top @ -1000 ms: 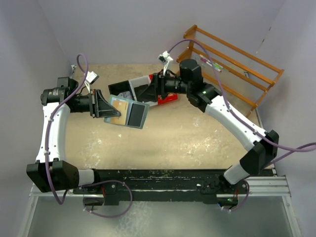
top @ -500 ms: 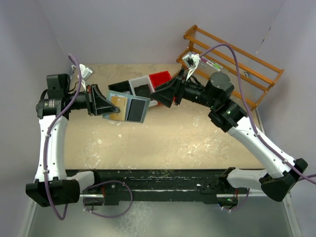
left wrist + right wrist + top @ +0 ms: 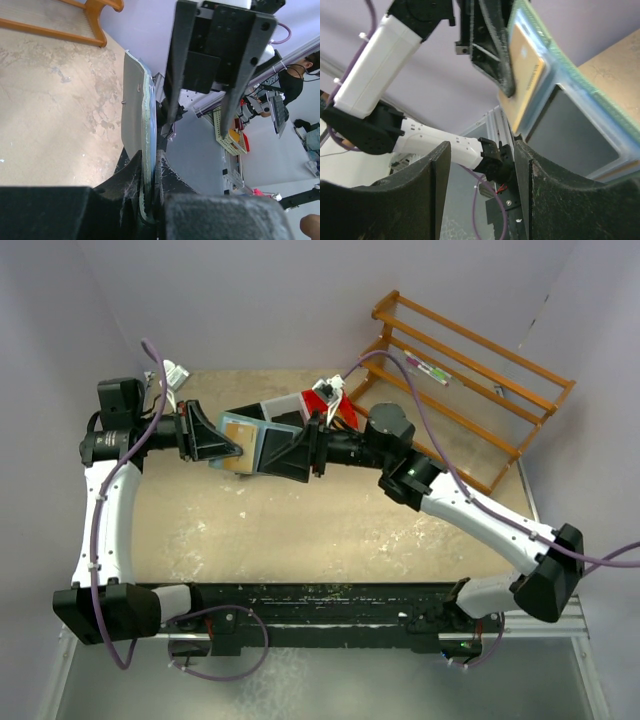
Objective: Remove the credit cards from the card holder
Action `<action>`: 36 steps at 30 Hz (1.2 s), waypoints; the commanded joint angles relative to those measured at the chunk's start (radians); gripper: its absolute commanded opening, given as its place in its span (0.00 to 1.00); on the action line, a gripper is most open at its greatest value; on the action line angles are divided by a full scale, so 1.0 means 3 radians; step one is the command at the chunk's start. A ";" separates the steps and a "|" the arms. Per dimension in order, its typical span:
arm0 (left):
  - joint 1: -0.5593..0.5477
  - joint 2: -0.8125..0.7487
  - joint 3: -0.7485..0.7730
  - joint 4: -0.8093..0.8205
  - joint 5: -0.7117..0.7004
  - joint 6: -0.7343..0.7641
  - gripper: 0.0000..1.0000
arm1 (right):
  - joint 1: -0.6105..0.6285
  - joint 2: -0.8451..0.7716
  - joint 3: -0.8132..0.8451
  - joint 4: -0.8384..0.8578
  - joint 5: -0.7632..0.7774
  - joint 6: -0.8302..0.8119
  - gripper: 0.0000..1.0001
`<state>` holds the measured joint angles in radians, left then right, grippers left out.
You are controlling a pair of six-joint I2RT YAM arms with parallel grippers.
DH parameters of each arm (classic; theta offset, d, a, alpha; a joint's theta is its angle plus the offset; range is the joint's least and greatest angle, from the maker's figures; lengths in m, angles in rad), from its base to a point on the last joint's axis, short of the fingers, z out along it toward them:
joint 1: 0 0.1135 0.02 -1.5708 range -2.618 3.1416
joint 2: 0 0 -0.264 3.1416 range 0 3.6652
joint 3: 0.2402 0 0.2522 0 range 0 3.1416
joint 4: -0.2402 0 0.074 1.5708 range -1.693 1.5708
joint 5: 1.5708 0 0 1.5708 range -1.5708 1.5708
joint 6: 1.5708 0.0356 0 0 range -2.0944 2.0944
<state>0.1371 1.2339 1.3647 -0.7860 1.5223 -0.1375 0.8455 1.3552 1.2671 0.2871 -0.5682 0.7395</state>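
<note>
We see the left gripper (image 3: pixel 222 446) clamped on the card holder (image 3: pixel 580 100), holding it above the table (image 3: pixel 330 525). A tan-orange credit card (image 3: pixel 525 75) sits in its clear pocket. The right gripper (image 3: pixel 481 150), jaws parted, possibly touches the holder's free end.

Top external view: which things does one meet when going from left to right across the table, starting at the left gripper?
Black left gripper, jaws shut on the holder → small mint-green folding card holder → black right gripper → orange wooden rack.
</note>
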 commanded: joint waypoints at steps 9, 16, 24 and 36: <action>0.0010 -0.0125 -0.0093 -0.0087 0.0441 0.0056 0.00 | -0.0006 0.0617 0.0338 0.0435 0.0073 0.0292 0.50; 0.0012 -0.0086 -0.0123 -0.0654 0.0501 0.0451 0.00 | -0.0006 0.0827 0.0399 0.0559 0.0022 0.0604 0.43; 0.0013 -0.0042 -0.0121 -0.0994 0.0504 0.0681 0.08 | -0.0004 0.0929 0.0267 0.1139 -0.0312 0.0920 0.12; 0.0013 0.0045 -0.0034 -0.1153 0.0341 0.0723 0.09 | -0.0039 0.0883 0.0042 0.1262 -0.0390 0.0955 0.00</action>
<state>0.1654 1.2419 1.3220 -1.0752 1.4731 0.0628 0.8280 1.6451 1.2827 0.5137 -0.7376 1.0084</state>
